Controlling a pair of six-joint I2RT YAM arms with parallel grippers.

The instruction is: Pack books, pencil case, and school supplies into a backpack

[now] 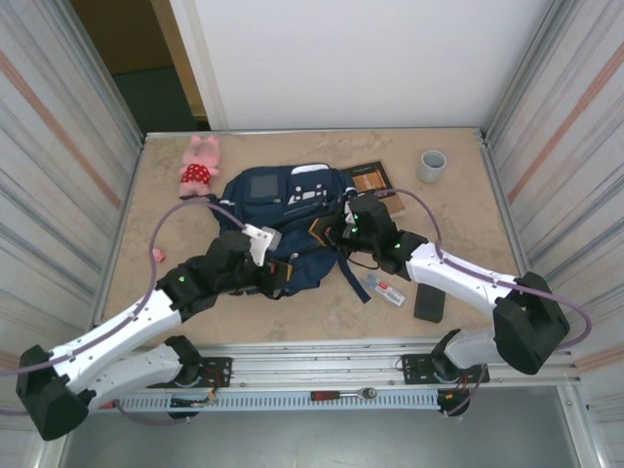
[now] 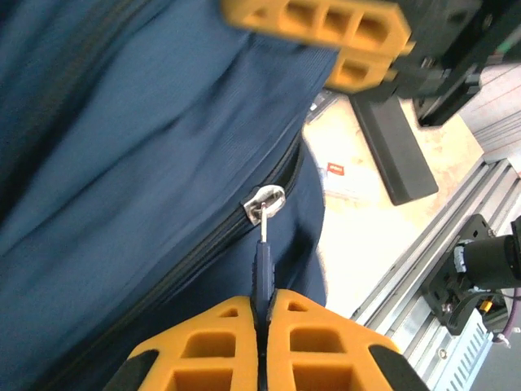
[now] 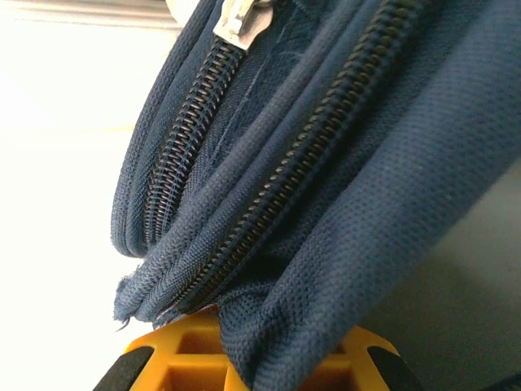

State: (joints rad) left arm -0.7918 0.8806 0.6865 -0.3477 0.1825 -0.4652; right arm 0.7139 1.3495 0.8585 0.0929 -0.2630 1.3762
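Observation:
The navy backpack (image 1: pixel 283 207) lies flat mid-table. My left gripper (image 1: pixel 282 278) is at its near edge, shut on the dark zipper pull (image 2: pixel 264 273) that hangs from a silver slider (image 2: pixel 264 200). My right gripper (image 1: pixel 328 234) is at the bag's right side, shut on a fold of backpack fabric (image 3: pixel 269 326) beside a closed zipper (image 3: pixel 277 191). Two books (image 1: pixel 374 180) lie stacked right of the bag, the dark brown one on top. A clear pack with a red label (image 1: pixel 385 290) and a dark grey flat rectangle (image 1: pixel 429 302) lie near the front right. The pencil case is out of view.
A pink plush toy (image 1: pixel 199 164) sits at the back left and a grey cup (image 1: pixel 432 166) at the back right. Metal rails (image 1: pixel 322 356) run along the table's near edge. Corrugated walls close in both sides. The right gripper's orange fingers (image 2: pixel 321 23) grip the bag's fabric.

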